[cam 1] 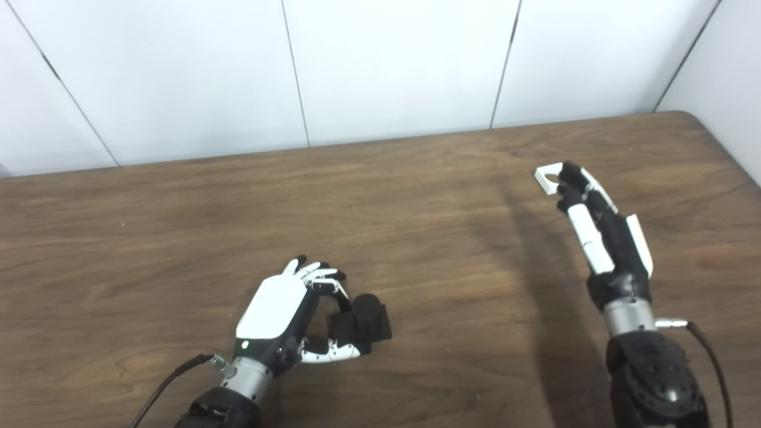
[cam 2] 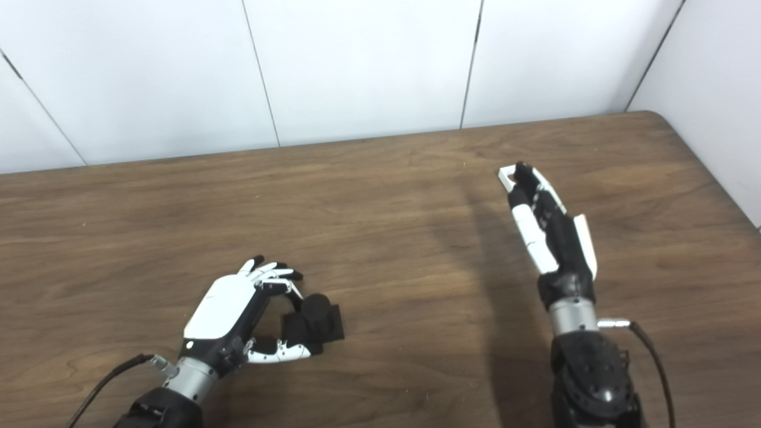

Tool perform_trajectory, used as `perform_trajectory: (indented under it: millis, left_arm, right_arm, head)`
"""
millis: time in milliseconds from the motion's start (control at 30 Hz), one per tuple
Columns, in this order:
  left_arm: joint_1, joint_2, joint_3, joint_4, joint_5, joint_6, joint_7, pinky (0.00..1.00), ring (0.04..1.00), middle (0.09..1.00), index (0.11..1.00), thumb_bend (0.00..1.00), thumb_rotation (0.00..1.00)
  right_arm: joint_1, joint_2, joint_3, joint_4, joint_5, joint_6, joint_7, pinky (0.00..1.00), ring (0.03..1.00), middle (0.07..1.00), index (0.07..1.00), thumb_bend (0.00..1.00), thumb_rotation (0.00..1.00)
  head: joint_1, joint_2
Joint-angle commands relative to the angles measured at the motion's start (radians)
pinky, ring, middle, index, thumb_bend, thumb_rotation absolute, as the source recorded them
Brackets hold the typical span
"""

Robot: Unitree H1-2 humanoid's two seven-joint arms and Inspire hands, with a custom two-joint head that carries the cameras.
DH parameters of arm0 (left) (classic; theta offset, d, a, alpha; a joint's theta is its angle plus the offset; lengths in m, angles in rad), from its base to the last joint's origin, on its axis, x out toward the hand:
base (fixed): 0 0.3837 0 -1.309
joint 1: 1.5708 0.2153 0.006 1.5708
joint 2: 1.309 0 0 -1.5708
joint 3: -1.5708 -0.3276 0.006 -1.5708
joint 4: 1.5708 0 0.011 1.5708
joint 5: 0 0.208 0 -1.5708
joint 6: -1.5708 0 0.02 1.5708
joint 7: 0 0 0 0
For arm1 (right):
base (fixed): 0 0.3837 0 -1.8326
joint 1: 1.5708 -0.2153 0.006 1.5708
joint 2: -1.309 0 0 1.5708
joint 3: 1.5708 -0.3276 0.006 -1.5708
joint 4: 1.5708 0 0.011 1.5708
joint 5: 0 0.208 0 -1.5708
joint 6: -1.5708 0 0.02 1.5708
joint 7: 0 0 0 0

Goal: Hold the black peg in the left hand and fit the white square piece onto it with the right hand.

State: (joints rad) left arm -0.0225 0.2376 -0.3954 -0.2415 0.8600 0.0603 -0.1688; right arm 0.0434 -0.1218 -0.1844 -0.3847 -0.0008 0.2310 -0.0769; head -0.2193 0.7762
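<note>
The black peg [cam 1: 367, 316], a short cylinder on a square base, rests on the wooden table [cam 1: 416, 238] at the near middle. My left hand [cam 1: 285, 312] lies at its left side, fingers curled against the cylinder and thumb along the base's near edge, closed on it. Far to the right, the white square piece [cam 1: 546, 177] with a hole in it is at the tips of my right hand [cam 1: 600, 232]. A fingertip and the thumb tip hover over its right edge. The piece is on the table.
The table's right edge and rounded far corner [cam 1: 707, 128] run close to the right hand. White wall panels [cam 1: 392, 65] stand behind the far edge. Cables [cam 1: 707, 356] trail from both wrists toward the near edge.
</note>
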Motion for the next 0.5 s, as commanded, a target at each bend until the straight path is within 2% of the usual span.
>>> perform_trajectory:
  millis: [0,100,300,400,467]
  left_arm:
    - [-0.003,0.020,-0.002,0.012,0.006,-0.005,-0.023,1.00,0.886,0.801,0.485,0.52,0.05]
    - [-0.005,0.025,-0.001,0.013,0.003,-0.008,-0.029,1.00,0.885,0.800,0.485,0.52,0.05]
    - [-0.003,0.032,-0.001,0.015,0.005,-0.008,-0.039,1.00,0.884,0.800,0.485,0.52,0.05]
    - [-0.005,0.039,0.002,0.025,-0.001,-0.017,-0.034,1.00,0.883,0.800,0.485,0.52,0.05]
    - [-0.006,0.040,0.005,0.033,-0.005,-0.027,-0.025,1.00,0.874,0.794,0.485,0.52,0.05]
  right_arm:
    - [-0.031,-0.018,-0.012,-0.045,-0.004,0.003,-0.004,0.87,0.914,0.905,0.863,0.56,0.71]
    - [-0.052,-0.032,-0.025,-0.037,-0.007,0.012,-0.001,0.87,0.907,0.907,0.858,0.58,0.66]
    - [-0.105,-0.070,-0.013,-0.015,-0.166,0.092,-0.037,0.80,0.853,0.866,0.811,0.63,0.55]
    - [-0.142,-0.086,0.005,0.002,-0.245,0.152,-0.046,0.85,0.867,0.859,0.778,0.67,0.46]
    - [-0.169,-0.103,0.018,0.032,-0.296,0.171,-0.050,0.83,0.859,0.852,0.764,0.71,0.44]
  head:
    - [-0.001,0.000]
    - [-0.011,0.003]
    - [-0.036,-0.001]
    - [-0.072,-0.007]
    - [-0.096,-0.013]
